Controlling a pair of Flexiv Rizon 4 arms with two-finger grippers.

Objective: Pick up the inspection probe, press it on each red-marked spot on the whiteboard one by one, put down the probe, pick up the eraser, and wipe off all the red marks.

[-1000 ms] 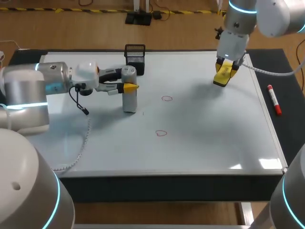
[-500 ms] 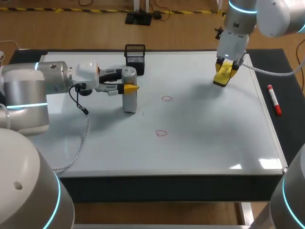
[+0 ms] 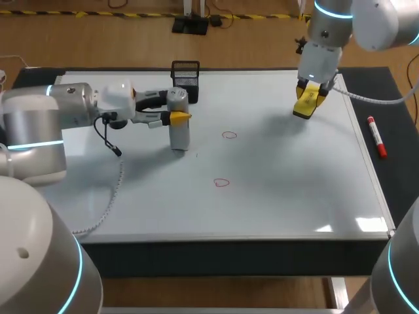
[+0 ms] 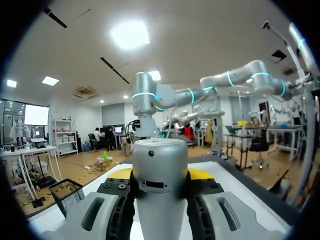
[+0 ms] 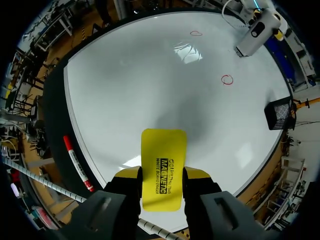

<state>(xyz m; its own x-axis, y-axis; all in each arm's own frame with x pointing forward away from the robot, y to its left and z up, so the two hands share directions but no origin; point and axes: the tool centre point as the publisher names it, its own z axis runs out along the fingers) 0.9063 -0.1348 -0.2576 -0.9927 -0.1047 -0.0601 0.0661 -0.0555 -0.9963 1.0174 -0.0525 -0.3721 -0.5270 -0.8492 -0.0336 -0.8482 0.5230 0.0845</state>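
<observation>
1. Our left gripper [image 3: 178, 118] is clamping the silver-grey cylindrical metal probe [image 3: 179, 136] upright at the white whiteboard's [image 3: 294, 190] left-centre.
2. Our right gripper [image 3: 309, 98] is clamping the yellow rectangular eraser [image 5: 163, 165] above its far-right corner.
3. We are seeing two red rings [image 3: 228, 135] [image 3: 222, 182] mid-board.

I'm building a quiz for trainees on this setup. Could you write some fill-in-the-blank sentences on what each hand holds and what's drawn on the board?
1. The left hand is shut on the silver ____.
2. The right hand holds a yellow ____ over the whiteboard.
3. The whiteboard shows ____ red marks.
Missing words: probe; eraser; two.
</observation>
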